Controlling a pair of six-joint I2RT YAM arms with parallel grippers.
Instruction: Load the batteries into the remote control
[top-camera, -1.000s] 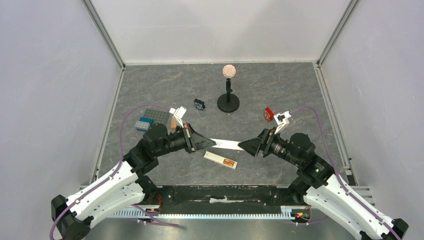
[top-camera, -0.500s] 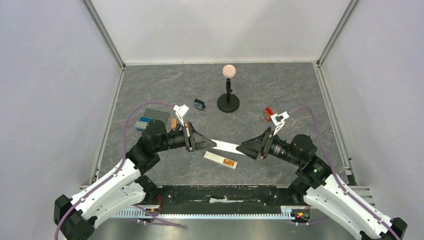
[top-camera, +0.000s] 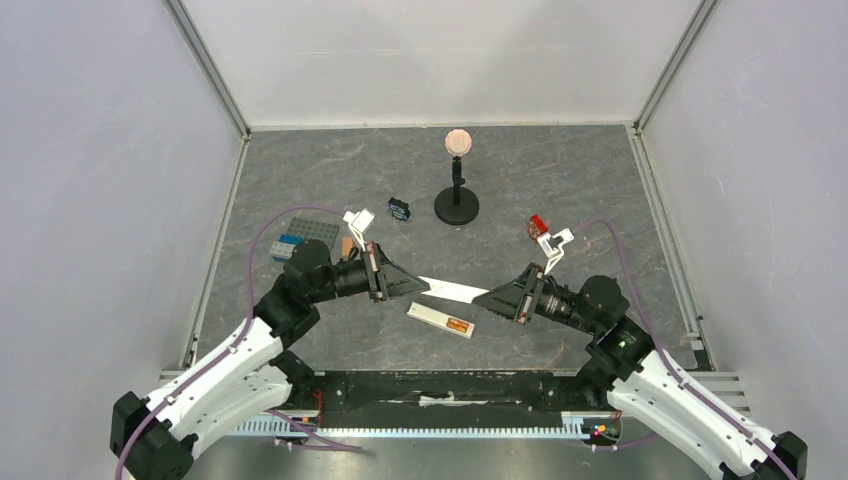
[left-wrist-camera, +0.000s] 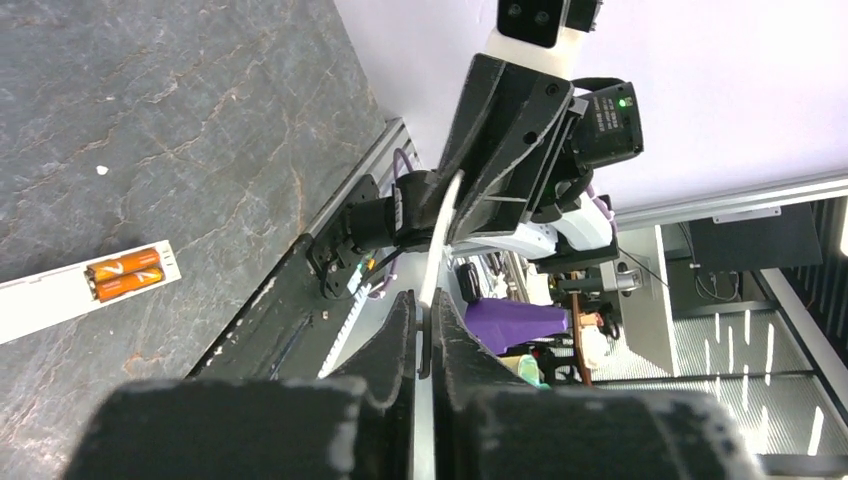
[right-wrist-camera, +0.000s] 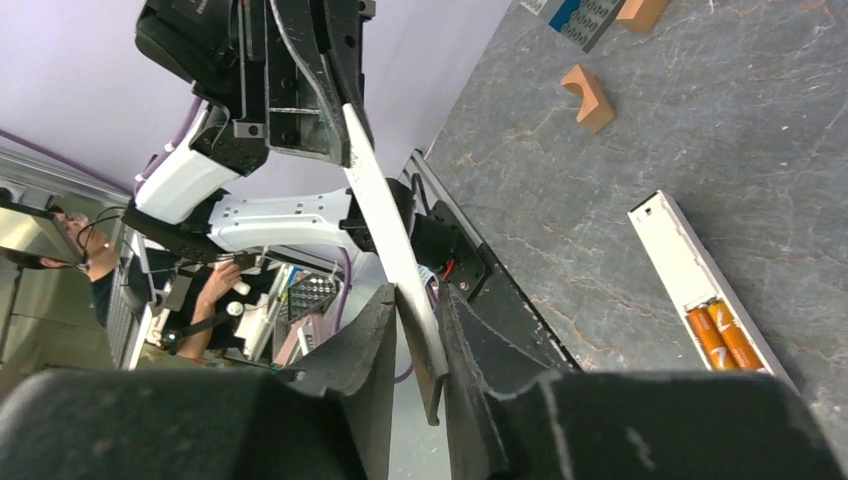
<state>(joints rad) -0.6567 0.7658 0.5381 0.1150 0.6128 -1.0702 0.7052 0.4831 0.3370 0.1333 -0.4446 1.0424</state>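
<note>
1. batteries (right-wrist-camera: 722, 338): both orange cells sit side by side in the open bay at one end of the remote (top-camera: 440, 320). it lies flat on the worktop, mid-width, toward the near edge.
2. above it and off the surface, the thin white cover (top-camera: 452, 290) hangs bridged between the two arms.
3. left gripper (top-camera: 425, 287): pressed tight, pinching the cover's left end edge-on.
4. right gripper (top-camera: 482, 296): its fingers (right-wrist-camera: 372, 325) flank the cover's other end closely. whether they truly bite on it, can't tell.
5. step in hand, i'd judge: passing the cover across so the bay can be shut. get the right pinch firm and square on the plate before the left lets go, or the thin piece could twist or drop.
</note>
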